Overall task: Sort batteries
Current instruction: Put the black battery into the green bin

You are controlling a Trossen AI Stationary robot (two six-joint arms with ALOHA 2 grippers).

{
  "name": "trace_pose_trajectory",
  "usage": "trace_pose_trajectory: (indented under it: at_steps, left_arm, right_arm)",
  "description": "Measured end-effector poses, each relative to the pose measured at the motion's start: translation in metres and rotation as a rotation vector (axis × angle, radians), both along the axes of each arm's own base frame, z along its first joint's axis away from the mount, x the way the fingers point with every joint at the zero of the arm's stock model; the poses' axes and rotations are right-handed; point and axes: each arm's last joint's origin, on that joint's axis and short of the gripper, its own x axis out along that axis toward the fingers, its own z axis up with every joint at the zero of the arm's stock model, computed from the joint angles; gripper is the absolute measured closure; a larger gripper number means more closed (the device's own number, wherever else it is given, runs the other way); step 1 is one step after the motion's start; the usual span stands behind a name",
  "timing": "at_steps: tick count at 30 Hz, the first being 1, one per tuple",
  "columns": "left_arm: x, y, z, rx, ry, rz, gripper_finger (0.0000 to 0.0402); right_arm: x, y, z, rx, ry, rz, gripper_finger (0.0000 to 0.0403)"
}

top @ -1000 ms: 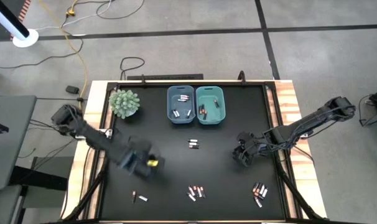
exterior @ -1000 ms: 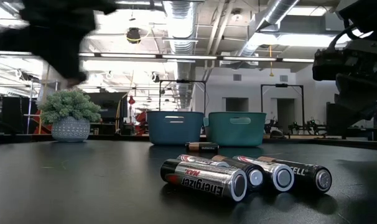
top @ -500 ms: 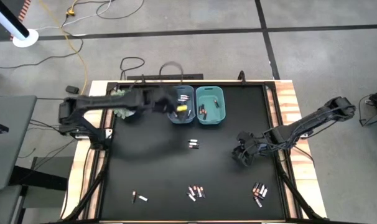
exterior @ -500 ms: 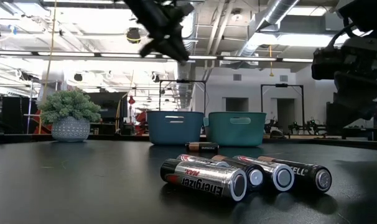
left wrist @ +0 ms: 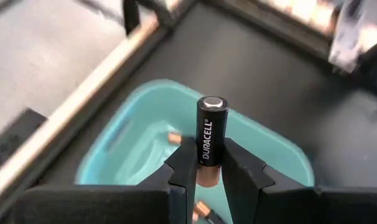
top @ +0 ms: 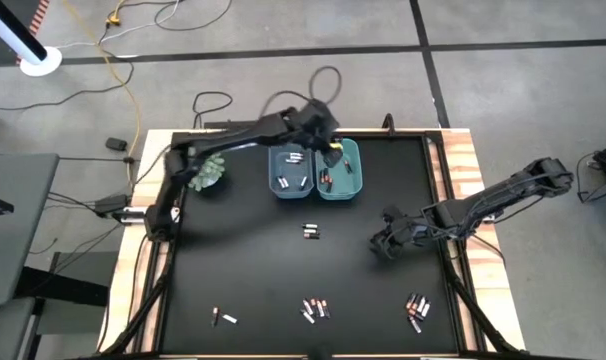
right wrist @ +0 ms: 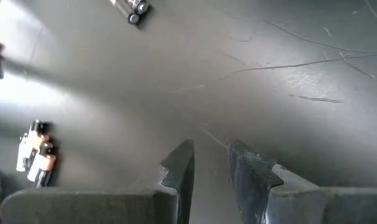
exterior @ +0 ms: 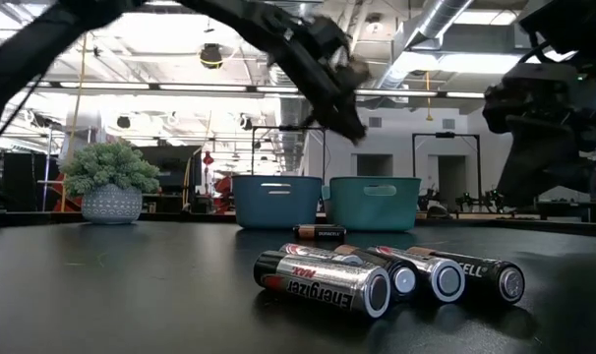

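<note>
My left gripper point(top: 333, 152) hangs above the teal bin point(top: 351, 180), shut on a black Duracell battery point(left wrist: 211, 134). Next to the teal bin stands the blue bin point(top: 279, 168); batteries lie in both. More batteries lie loose on the black table: three in the middle point(top: 310, 232), a cluster near the front point(top: 315, 308), two at the front left point(top: 223, 318) and a cluster at the front right point(top: 417, 310). My right gripper point(right wrist: 210, 163) hovers over bare table at the right, narrowly open with nothing between its fingers. My left gripper pinches the battery's copper end point(left wrist: 208, 176) between its two fingertips point(left wrist: 183, 163). The battery runs along the fingers and sticks out past their tips, silver cap point(left wrist: 212, 102) foremost. The fingers slant down from above. The battery is lifted clear, over the teal bin's inside.
A small potted plant point(top: 200, 167) stands at the far left, beside the blue bin. Wooden rails run along the table's left and right edges point(top: 463, 170). Bare black table lies between the bins and the front clusters.
My left arm has swung from the table's near left up and toward the far edge, passed over the blue bin, and now stands over the teal bin, its wrist rolled on the way, still carrying the battery. My right gripper has stayed in place.
</note>
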Motion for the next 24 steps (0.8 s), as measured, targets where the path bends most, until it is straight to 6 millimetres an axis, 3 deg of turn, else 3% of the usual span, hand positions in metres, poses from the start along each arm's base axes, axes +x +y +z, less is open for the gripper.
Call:
trace_pose_trajectory:
  at_steps: [5,12,24]
  left_arm:
    - [0.028,-0.001,-0.043,-0.029,0.096,-0.034,0.0345]
    - [0.040,-0.007,-0.083,-0.066,0.187,-0.052,0.0345]
    - [0.039,-0.016,-0.083,-0.067,0.234,-0.083,0.0342]
  right_arm:
    - [0.000,-0.002,0.000,0.007,-0.001,-0.018,0.0284]
    - [0.000,-0.002,0.000,0.024,-0.002,-0.037,0.0284]
    - [0.001,-0.002,0.000,0.026,-0.003,-0.039,0.0284]
